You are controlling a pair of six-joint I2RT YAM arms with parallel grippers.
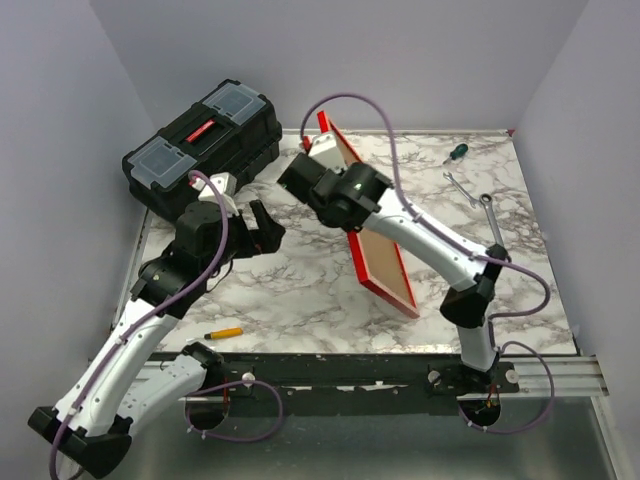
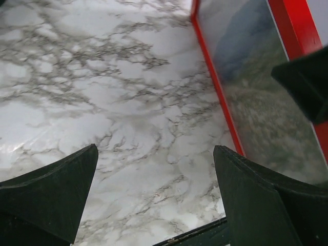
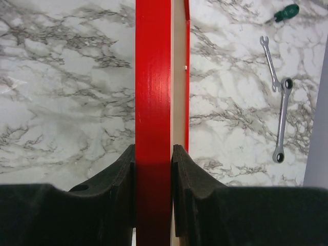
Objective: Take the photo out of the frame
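**Frame stood on edge, photo not yet out**

The right hand [image 3: 153, 159] is clenched on the upper rail of the frame [image 3: 152, 77], one finger on each face, and holds it upright on its long edge near the middle of the bench [image 1: 300, 290]; the lower rail appears to rest on the marble. The photo [image 2: 256, 102] sits inside the frame, its blue sky and speckled field facing the left arm; the brown backing board [image 1: 385, 250] covers the other face, toward the right arm's base.

The left hand [image 2: 155, 154] is released, its fingers spread wide and grasping nothing; it hovers high over the bench just beside the picture face, apart from the frame.

To my eye the step in hand is the turning: the right arm is moving the frame to lay it down, brown back up. The extraction itself has not begun, since the backing looks fully seated; I cannot make out any clips or tabs.

The next move, I judge, falls to the right hand; it must lay the frame down and let go. Until then the right hand's grip has to hold, or the frame may pivot on its lower rail and topple; the print should be taken by an edge so it does not crease.
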